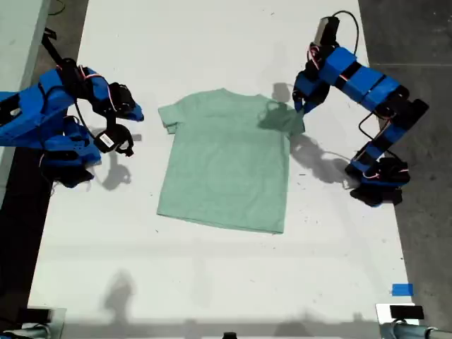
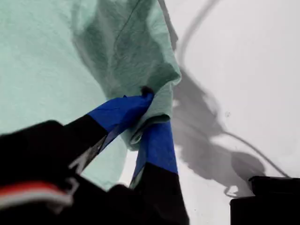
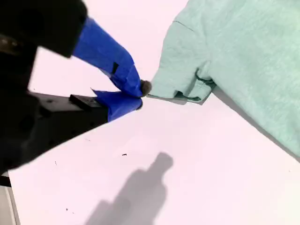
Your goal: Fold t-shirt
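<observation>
One t-shirt (image 1: 226, 166) is seen, pale mint-green and short-sleeved, spread flat on the white table (image 1: 212, 282) about midway between two blue arms. Its collar edge points toward the far side of the table in the exterior view, and its hem toward the near side.

The sleeve on the exterior view's right is gathered and lifted slightly off the table. It is pinched between the blue-taped fingers (image 2: 123, 112) of my first gripper (image 1: 302, 106), whose jaws are pressed together on a bunched fold of the fabric. A dark shadow is cast on the shirt and the table beside that sleeve.

The other sleeve (image 3: 180, 70), on the exterior view's left, lies flat, with its hem slightly curled under. My second gripper (image 3: 133, 96) is held just beside that sleeve's edge, with its jaws nearly pressed together and nothing caught between them; whether the tip touches the fabric cannot be told.

No containers are seen. A small piece of blue tape (image 1: 402, 289) is stuck near the exterior view's lower right corner of the table.
</observation>
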You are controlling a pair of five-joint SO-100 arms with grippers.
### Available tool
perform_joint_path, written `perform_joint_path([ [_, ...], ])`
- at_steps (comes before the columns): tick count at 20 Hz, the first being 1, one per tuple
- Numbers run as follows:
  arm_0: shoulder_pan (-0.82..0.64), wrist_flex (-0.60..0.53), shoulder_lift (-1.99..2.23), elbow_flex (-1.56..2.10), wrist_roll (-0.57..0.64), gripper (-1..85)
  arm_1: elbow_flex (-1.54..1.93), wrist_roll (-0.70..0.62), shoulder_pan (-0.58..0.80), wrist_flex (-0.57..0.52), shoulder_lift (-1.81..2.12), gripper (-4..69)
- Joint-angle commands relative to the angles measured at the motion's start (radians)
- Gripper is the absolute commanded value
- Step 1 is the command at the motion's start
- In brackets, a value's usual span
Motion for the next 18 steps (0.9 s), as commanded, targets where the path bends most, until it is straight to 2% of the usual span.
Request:
perform_joint_path([
  [1,-0.011,-0.021,-0.002,-0.023,0.008,0.0,-0.115,0.021,-0.057,-0.021,0.021,-1.0],
  [7,-0.008,-0.014,-0.002,-0.023,0.008,0.0,-0.373,0.077,-0.172,-0.127,-0.17,-0.9],
  [12,-0.006,-0.012,-0.002,-0.025,0.008,0.0,-0.627,0.089,-0.23,-0.155,-0.348,-0.9],
  [18,-0.005,-0.012,-0.002,-0.023,0.008,0.0,-0.744,0.109,-0.275,-0.261,-0.499,-0.9],
])
